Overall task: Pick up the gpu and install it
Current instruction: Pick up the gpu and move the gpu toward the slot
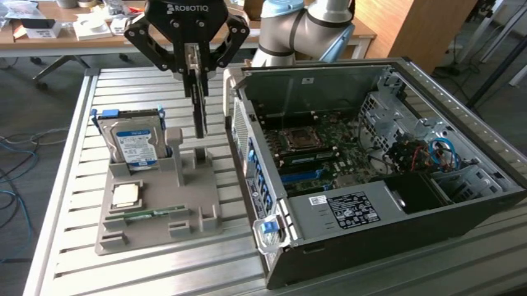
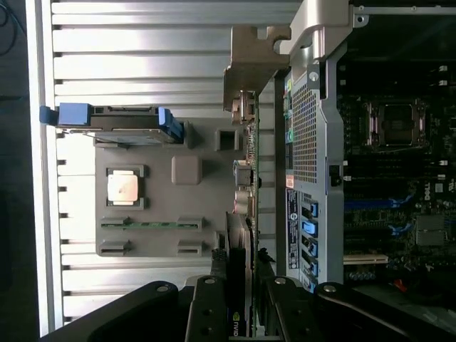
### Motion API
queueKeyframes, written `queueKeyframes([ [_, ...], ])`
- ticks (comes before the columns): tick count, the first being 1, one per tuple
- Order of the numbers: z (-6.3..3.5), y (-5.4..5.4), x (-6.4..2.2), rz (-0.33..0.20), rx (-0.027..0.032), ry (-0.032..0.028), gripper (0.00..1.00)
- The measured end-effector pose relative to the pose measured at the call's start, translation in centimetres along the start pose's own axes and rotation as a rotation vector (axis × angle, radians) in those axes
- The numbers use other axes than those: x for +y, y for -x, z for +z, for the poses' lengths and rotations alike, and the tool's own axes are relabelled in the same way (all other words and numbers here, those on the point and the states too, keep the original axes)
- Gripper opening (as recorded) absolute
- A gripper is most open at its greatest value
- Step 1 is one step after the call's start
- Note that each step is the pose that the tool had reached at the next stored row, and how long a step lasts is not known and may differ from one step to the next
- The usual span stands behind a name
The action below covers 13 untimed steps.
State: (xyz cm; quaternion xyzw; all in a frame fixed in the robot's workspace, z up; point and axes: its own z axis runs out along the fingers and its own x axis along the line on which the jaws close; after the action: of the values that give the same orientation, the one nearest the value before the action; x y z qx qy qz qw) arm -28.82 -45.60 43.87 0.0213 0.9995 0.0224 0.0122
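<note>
Robotics lab, slatted metal bench (image 1: pixel 123 271), cluttered desk (image 1: pixel 58 12) behind (cables (image 1: pixel 21 139) on floor)

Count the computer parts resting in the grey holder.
3: the hard drive upright at the grey holder's far end, the processor flat mid-holder, the memory stick on its long edge nearer the camera. Nothing seems hidden. The gpu, gripped by the hand, is not counted.

On table (image 1: pixel 70 160): holder (image 1: pixel 144 231) beside case (image 1: pixel 354 259), gpu (image 1: pixel 199 111) above holder.

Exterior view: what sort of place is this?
Probably a robotics lab: open PC tower on a slatted metal bench, grey fixture holding a hard drive, robot arm above.
</note>
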Motion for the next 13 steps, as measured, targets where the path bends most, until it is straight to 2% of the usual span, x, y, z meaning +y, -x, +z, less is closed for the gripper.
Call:
queueKeyframes([
  [6, 0.00, 0.2, 0.01, 0.000, 0.0002, -0.0001, 0.26],
  [13, 0.04, 1.7, 0.07, 0.000, 0.0000, 0.0000, 0.26],
])
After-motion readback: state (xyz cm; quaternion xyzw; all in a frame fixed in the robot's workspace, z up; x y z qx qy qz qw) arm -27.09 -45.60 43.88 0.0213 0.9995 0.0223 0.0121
